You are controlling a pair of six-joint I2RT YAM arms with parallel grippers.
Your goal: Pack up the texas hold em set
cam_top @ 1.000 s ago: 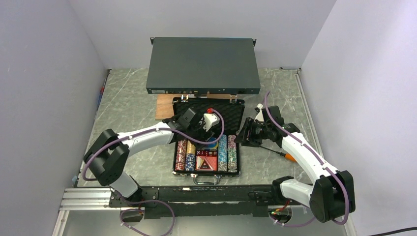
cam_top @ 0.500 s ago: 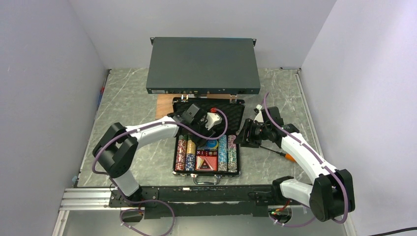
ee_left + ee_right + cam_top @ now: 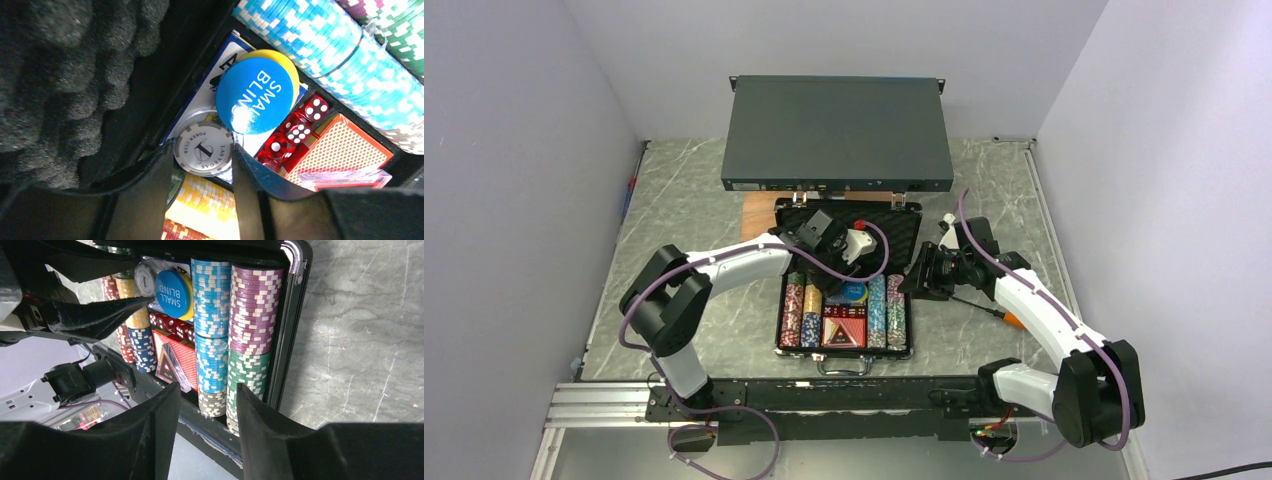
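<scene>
The foam lining (image 3: 60, 75) is rough, matt and dimpled. The blue disc (image 3: 255, 95) is glossy smooth plastic with a glare spot; the red dice (image 3: 315, 107) are clear and shiny. The grey chip (image 3: 204, 148) is smooth, duller plastic. The surface (image 3: 360, 340) has a marbled stone look with low sheen, and the rack box (image 3: 838, 130) is matt metal.

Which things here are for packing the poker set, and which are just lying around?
For the job: black foam-lined briefcase, striped poker chip rows, blue round disc, red dice.
Lying about: large dark grey flat box, orange-handled screwdriver, wooden board.
</scene>
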